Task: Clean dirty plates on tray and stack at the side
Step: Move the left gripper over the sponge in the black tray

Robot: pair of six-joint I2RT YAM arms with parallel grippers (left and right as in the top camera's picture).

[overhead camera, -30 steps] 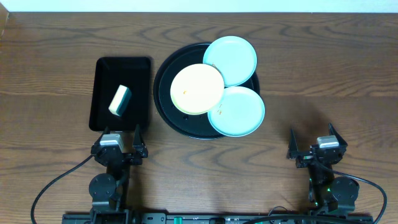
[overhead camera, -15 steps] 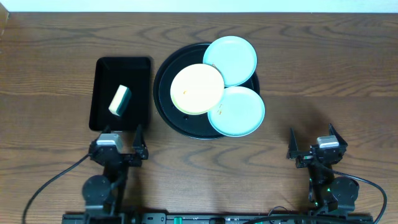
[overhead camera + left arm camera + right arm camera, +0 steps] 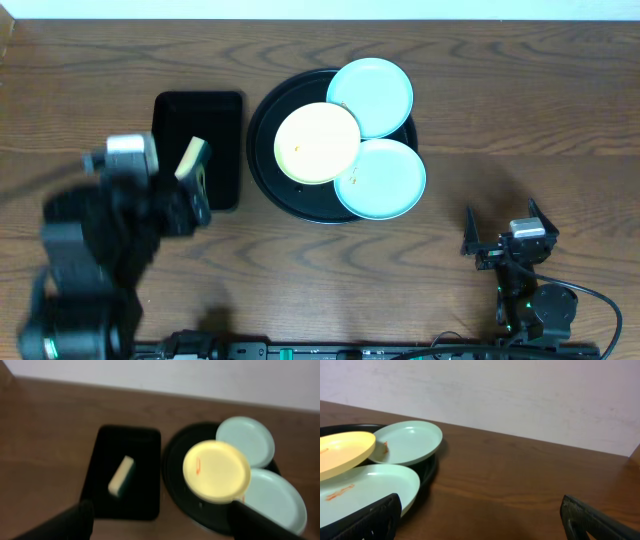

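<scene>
My left end effector point(image 3: 162, 512) and right end effector point(image 3: 505, 229) both hang released, grasping nothing, while the pale yellow round plate point(image 3: 317, 143) overlaps two pale mint round plates point(image 3: 381, 179) on the glossy round black tray point(image 3: 262, 120) on the wooden bench point(image 3: 500, 110).

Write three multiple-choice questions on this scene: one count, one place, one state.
1. How many plates are on the round tray? A two; B four; C three.
2. Where is the sponge? A on the round tray; B in the rectangular tray; C on a plate.
3. The right gripper is: A open and empty; B shut on a plate; C shut on the sponge.
Answers: 1 C, one yellow and two aqua overlap there; 2 B, it lies on that tray's black floor; 3 A, its jaws stand wide apart, nothing between.
</scene>
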